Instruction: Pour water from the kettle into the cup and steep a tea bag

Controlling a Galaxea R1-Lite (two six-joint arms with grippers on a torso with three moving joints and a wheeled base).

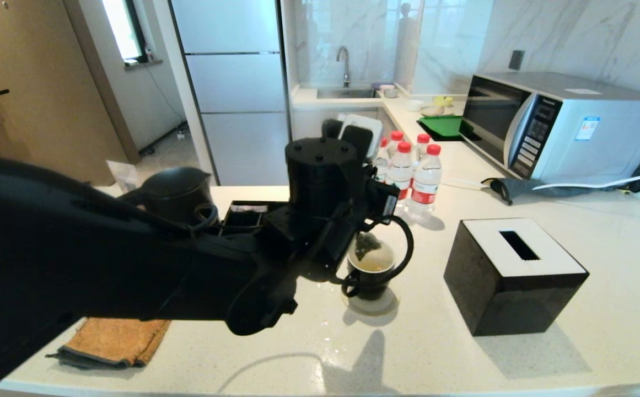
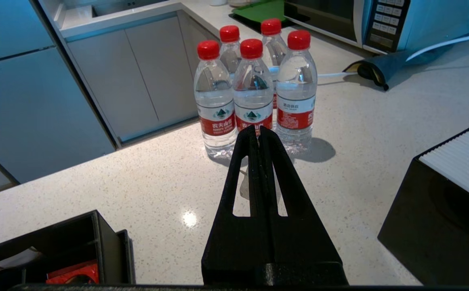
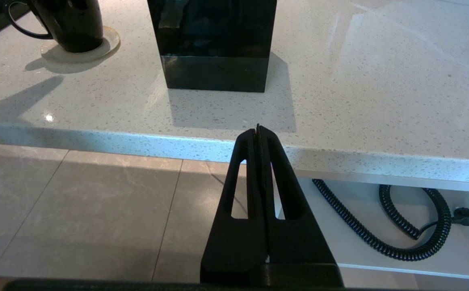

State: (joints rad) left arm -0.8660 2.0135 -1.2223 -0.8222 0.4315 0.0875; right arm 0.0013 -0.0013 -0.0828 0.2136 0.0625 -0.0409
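- The tall matte black kettle (image 1: 179,194) with its domed lid stands upright on the pale speckled stone counter (image 1: 441,342), well to the left of the cup and behind the left arm; set down like that, the pouring looks finished.
- A folded orange-brown cloth (image 1: 113,341) lies left of the cup at the counter's front edge, probably kept handy for spills.
- A black open tray (image 1: 244,215) holding a red sachet sits between kettle and cup, likely the tea store.
- The left gripper (image 2: 259,133) hangs above the cup, fingers pressed together with something thin and whitish caught between them. I judge this to be the tea bag's string, held so the bag can be lowered or dipped.
- The small glossy black cup (image 1: 371,273), white inside, rests on a round pale coaster (image 1: 370,303) near the counter's middle.
- The grey-green pyramid tea bag (image 1: 366,245) hangs at the cup's rim, its lower tip at or near the pale yellowish water (image 1: 375,264); whether it is wetted I cannot tell.
- Red-capped clear plastic bottles (image 1: 414,173) stand behind the cup.
- A black cube tissue box (image 1: 512,275) sits right of the cup.
- The right gripper (image 3: 258,131) is parked above counter height, just out past the front edge, right of the cup, fingers closed on nothing.
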